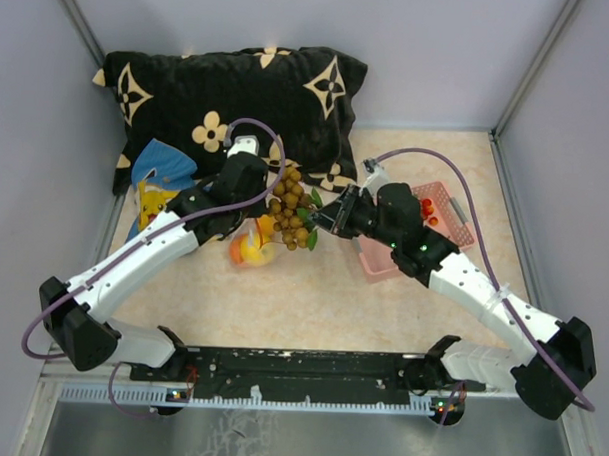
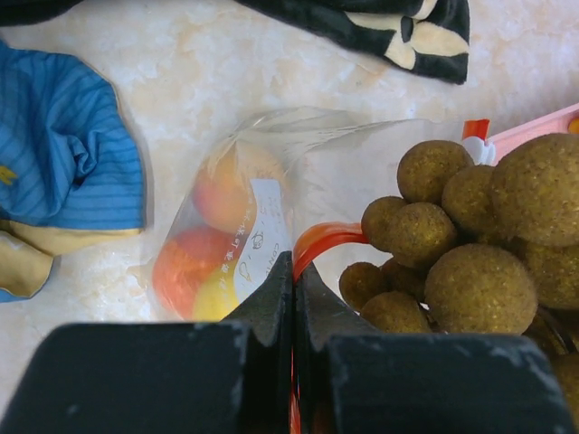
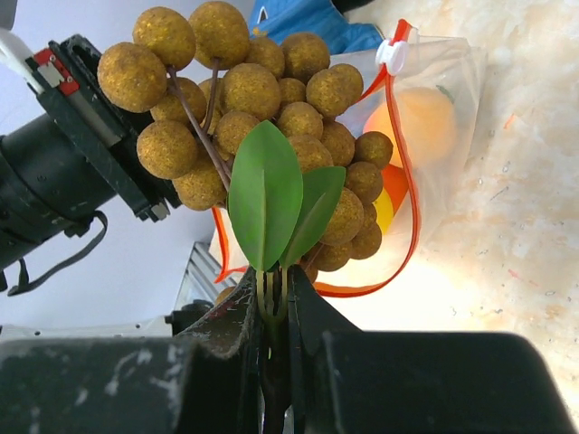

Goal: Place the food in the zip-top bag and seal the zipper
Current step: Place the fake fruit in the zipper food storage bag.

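Beige marbled tabletop (image 1: 322,299): the left gripper (image 2: 294,289) is pinched tight on the orange-red zipper strip (image 2: 321,237) of the clear crinkly zip-top bag (image 2: 271,145). The right gripper (image 3: 274,312) clamps the stem of one cluster of brownish-tan toy balls (image 3: 271,99), with green leaves, beside the bag's open mouth. The bag lies on the tabletop holding two orange toy fruits (image 2: 185,267) and one yellow lemon (image 2: 213,303); print on its white rectangular label (image 2: 258,237) is illegible.

— What sits on the beige table (image 1: 382,311)?
— A black pillow (image 1: 189,94) along the far edge, a blue cloth (image 1: 161,183) at the left edge, a clear bag (image 1: 252,248) mid-table, and a pink basket (image 1: 375,266) toward the right edge.
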